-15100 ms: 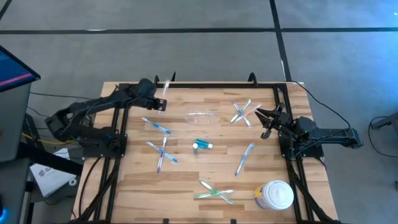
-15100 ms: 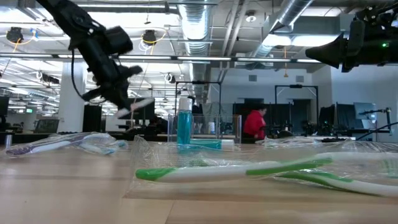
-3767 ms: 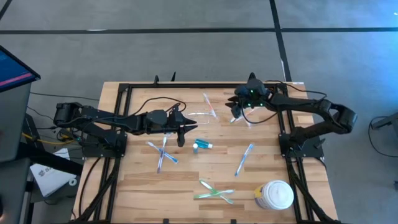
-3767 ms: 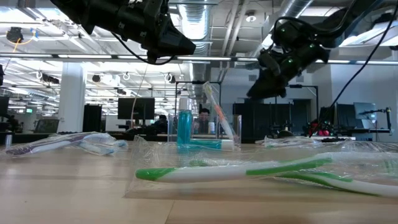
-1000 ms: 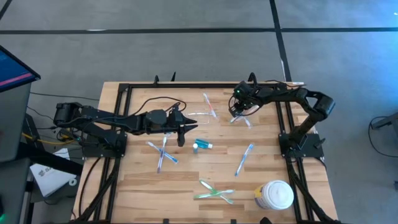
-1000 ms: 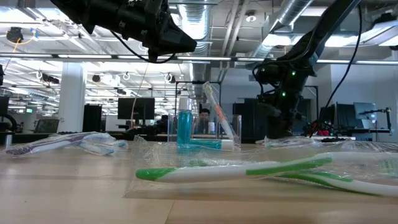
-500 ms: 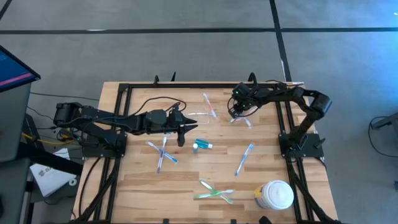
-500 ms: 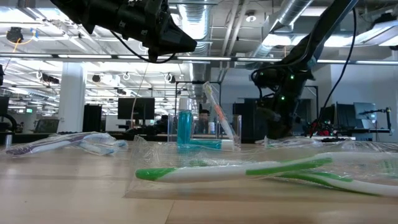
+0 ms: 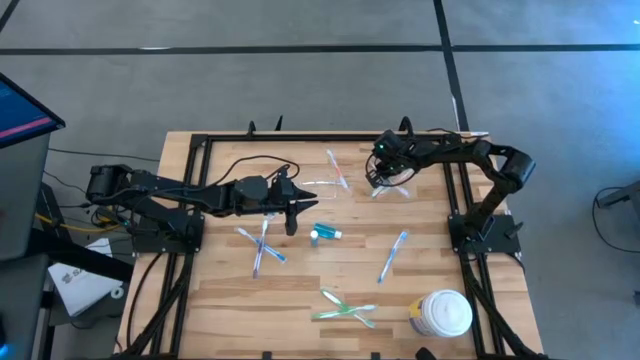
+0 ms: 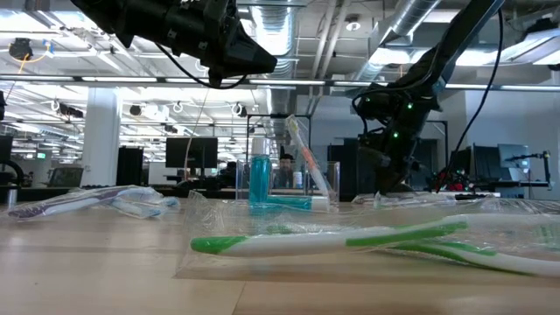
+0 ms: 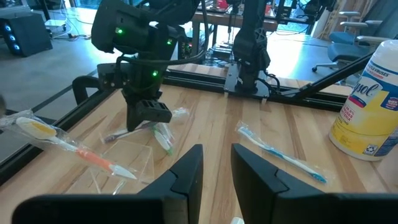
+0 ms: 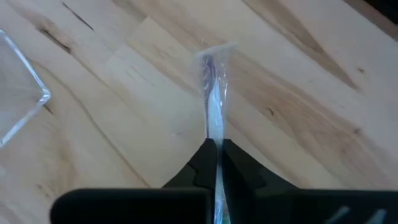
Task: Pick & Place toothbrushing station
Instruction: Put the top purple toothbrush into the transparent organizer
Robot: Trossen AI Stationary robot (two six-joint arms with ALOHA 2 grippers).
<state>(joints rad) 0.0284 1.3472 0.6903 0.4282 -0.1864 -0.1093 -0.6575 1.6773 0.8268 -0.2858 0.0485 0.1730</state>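
Note:
The clear holder (image 9: pixel 322 186) stands at the table's far middle, and a whitish-orange toothbrush (image 9: pixel 335 169) leans in it. Right of it lies a crossed pair of wrapped whitish toothbrushes (image 9: pixel 396 188). My right gripper (image 9: pixel 383 180) points steeply down onto them and is shut on one. My left gripper (image 9: pixel 292 222) hovers open above the table, near the holder, with nothing between its fingers (image 11: pixel 186 171). A teal tube (image 9: pixel 326 233) lies on its side just beyond the left gripper. My right gripper pinches one wrapped whitish toothbrush partway along its shaft (image 12: pixel 214 134) between its two fingertips. The fingers come from above, slanting down, in line with the brush. The free end (image 12: pixel 210 65) lies on the wood; the brush rests flat on the table.
Loose blue toothbrushes lie at the left (image 9: pixel 260 245) and right of centre (image 9: pixel 395 255). A green pair (image 9: pixel 345 308) lies near the front edge. A white lidded jar (image 9: pixel 442 313) stands at the front right. Black frame rails (image 9: pixel 190 200) border the table.
My right gripper has stayed over the crossed toothbrushes and its fingers have shut on one of them. The brush still lies on the table.

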